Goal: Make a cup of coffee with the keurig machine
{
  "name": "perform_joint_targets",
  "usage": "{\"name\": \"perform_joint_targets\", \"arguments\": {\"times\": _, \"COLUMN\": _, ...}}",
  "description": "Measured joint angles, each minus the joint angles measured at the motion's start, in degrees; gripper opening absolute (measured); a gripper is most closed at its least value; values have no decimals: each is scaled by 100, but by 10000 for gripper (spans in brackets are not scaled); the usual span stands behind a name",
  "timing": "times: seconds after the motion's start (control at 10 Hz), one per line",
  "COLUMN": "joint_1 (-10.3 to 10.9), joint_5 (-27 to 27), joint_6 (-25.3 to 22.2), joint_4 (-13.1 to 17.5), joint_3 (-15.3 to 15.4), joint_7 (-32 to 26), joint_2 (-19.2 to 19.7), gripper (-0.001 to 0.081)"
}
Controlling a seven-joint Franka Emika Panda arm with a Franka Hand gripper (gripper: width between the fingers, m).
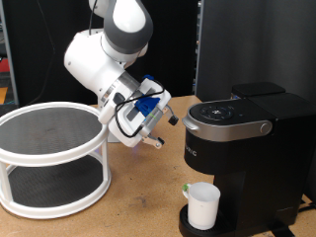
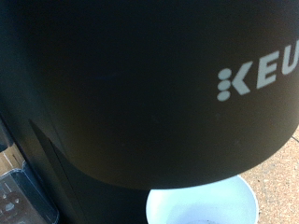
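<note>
The keurig machine point(image 1: 242, 138) stands at the exterior view's right, matte black, with its silver-rimmed lid down. The small white cup point(image 1: 203, 205) stands upright on the drip base under the spout. My gripper point(image 1: 151, 139) hangs on the white arm to the left of the machine, level with its lid and a short gap from it, touching nothing. Nothing shows between its fingers. The wrist view is filled by the machine's black front point(image 2: 131, 84) with its pale lettering, and the cup's rim point(image 2: 201, 201) shows below; the fingers are not in that view.
A white two-tier round rack point(image 1: 49, 158) with dark mesh shelves stands at the exterior view's left on the wooden table. A tiny green bit shows on the cup's handle. A dark panel stands behind the machine.
</note>
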Motion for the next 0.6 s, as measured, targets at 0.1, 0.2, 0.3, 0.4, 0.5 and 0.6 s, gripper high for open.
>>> {"name": "perform_joint_targets", "arguments": {"times": 0.1, "joint_1": 1, "joint_5": 38, "joint_6": 21, "joint_4": 1, "joint_3": 4, "joint_7": -53, "joint_2": 16, "gripper": 801}}
{"name": "perform_joint_targets", "arguments": {"times": 0.2, "joint_1": 0, "joint_5": 39, "joint_6": -88, "joint_4": 14, "joint_3": -7, "joint_7": -38, "joint_2": 10, "gripper": 801}}
{"name": "perform_joint_targets", "arguments": {"times": 0.3, "joint_1": -3, "joint_5": 36, "joint_6": -313, "joint_4": 53, "joint_3": -37, "joint_7": 32, "joint_2": -61, "gripper": 801}}
{"name": "perform_joint_targets", "arguments": {"times": 0.4, "joint_1": -3, "joint_5": 35, "joint_6": -536, "joint_4": 90, "joint_3": -87, "joint_7": 99, "joint_2": -212, "gripper": 801}}
{"name": "perform_joint_targets", "arguments": {"times": 0.5, "joint_1": -4, "joint_5": 62, "joint_6": -646, "joint_4": 109, "joint_3": -115, "joint_7": 159, "joint_2": -403, "gripper": 801}}
{"name": "perform_joint_targets", "arguments": {"times": 0.6, "joint_1": -4, "joint_5": 57, "joint_6": -679, "joint_4": 118, "joint_3": -115, "joint_7": 296, "joint_2": -605, "gripper": 801}}
